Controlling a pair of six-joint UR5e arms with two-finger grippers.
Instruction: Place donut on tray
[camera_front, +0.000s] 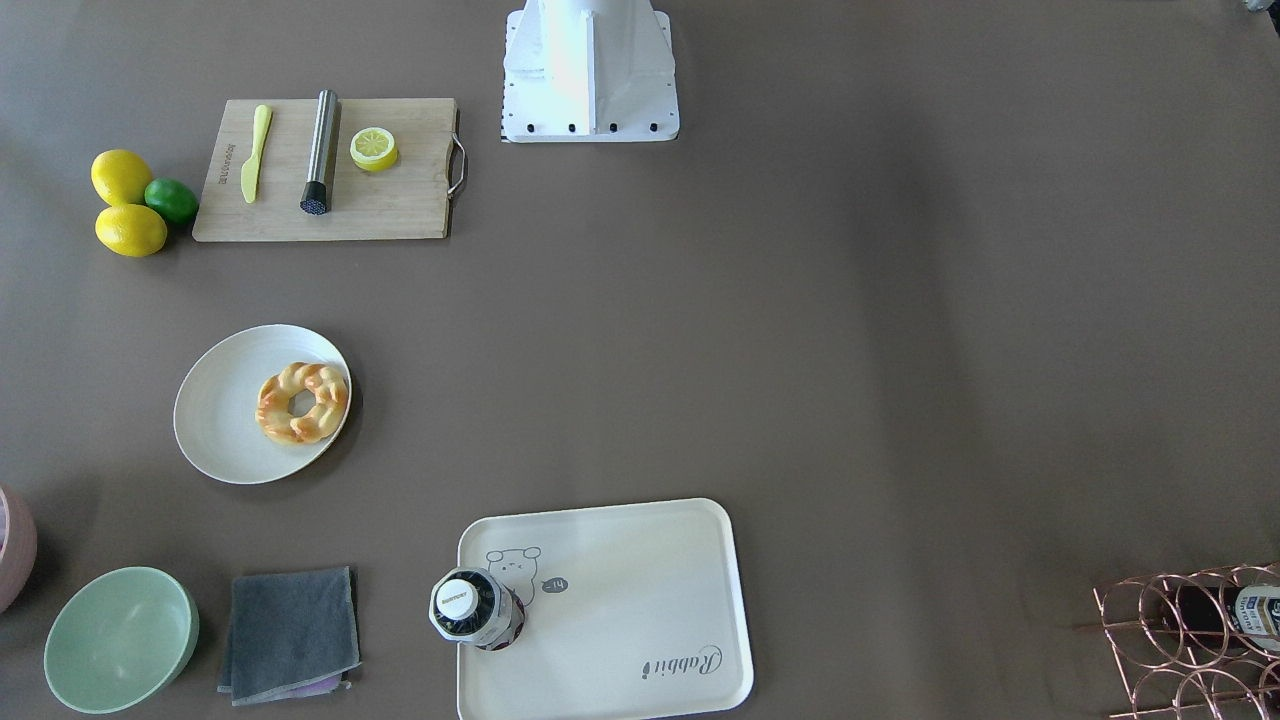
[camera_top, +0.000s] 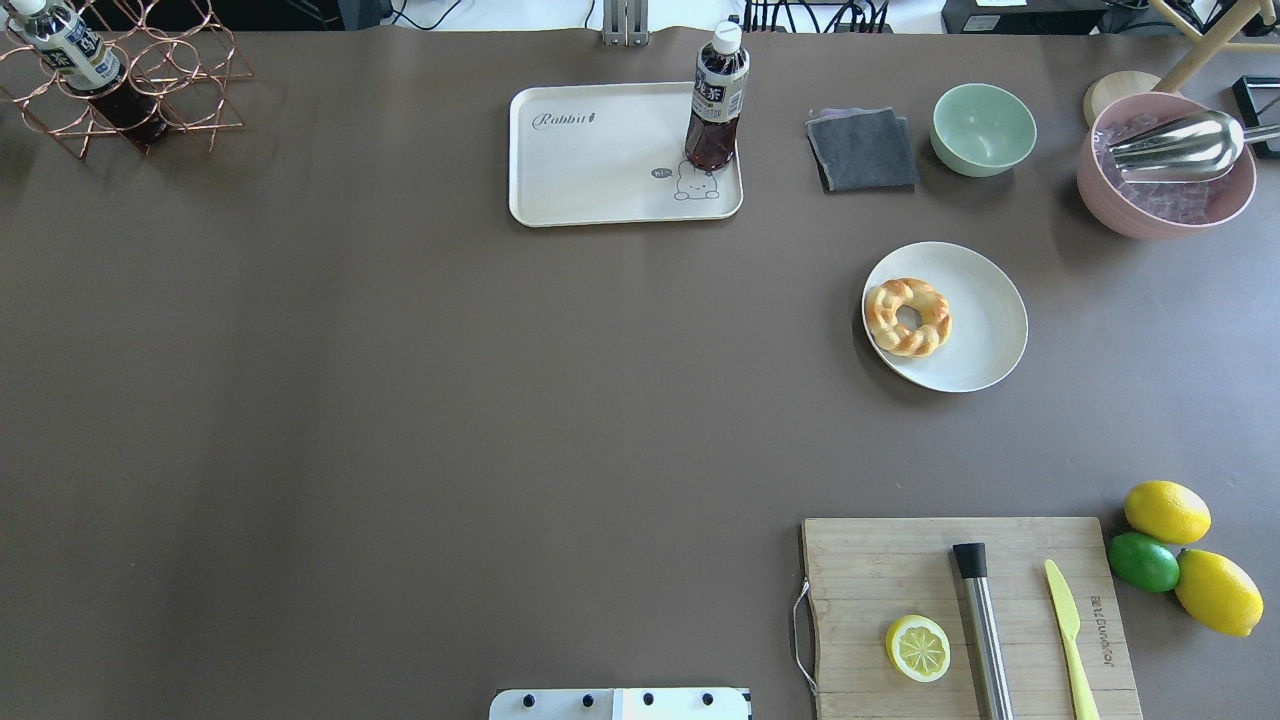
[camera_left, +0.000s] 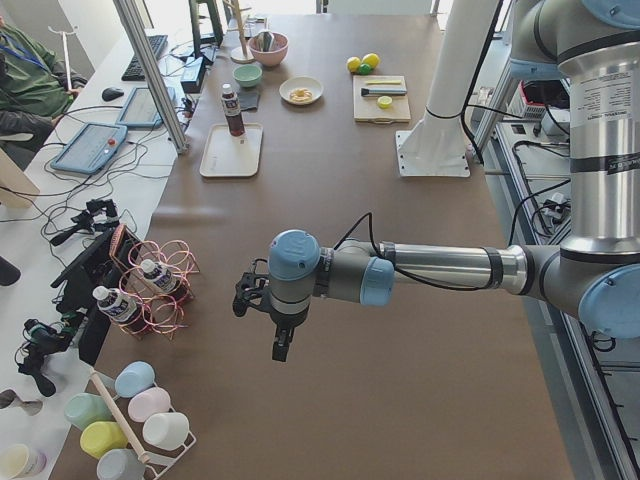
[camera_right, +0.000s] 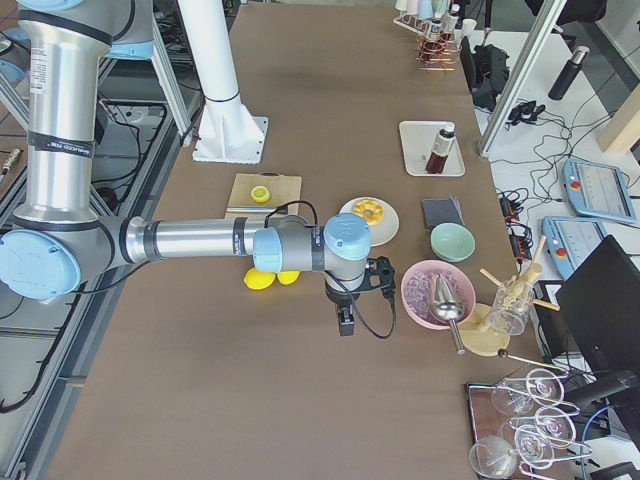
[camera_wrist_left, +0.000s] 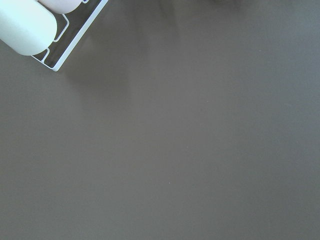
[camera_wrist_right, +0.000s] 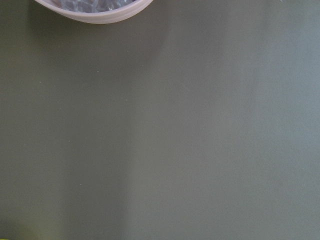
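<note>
The donut, a golden twisted ring, lies on a round off-white plate; it also shows in the overhead view. The cream tray with the bear drawing lies at the table's far edge in the overhead view, with a dark drink bottle standing on its corner. My left gripper hangs over bare table near the left end, far from both. My right gripper hangs over bare table beside the pink bowl. I cannot tell whether either is open or shut.
A wooden cutting board holds a lemon slice, a metal muddler and a yellow knife. Lemons and a lime lie beside it. A green bowl, a grey cloth and a copper bottle rack stand along the far edge.
</note>
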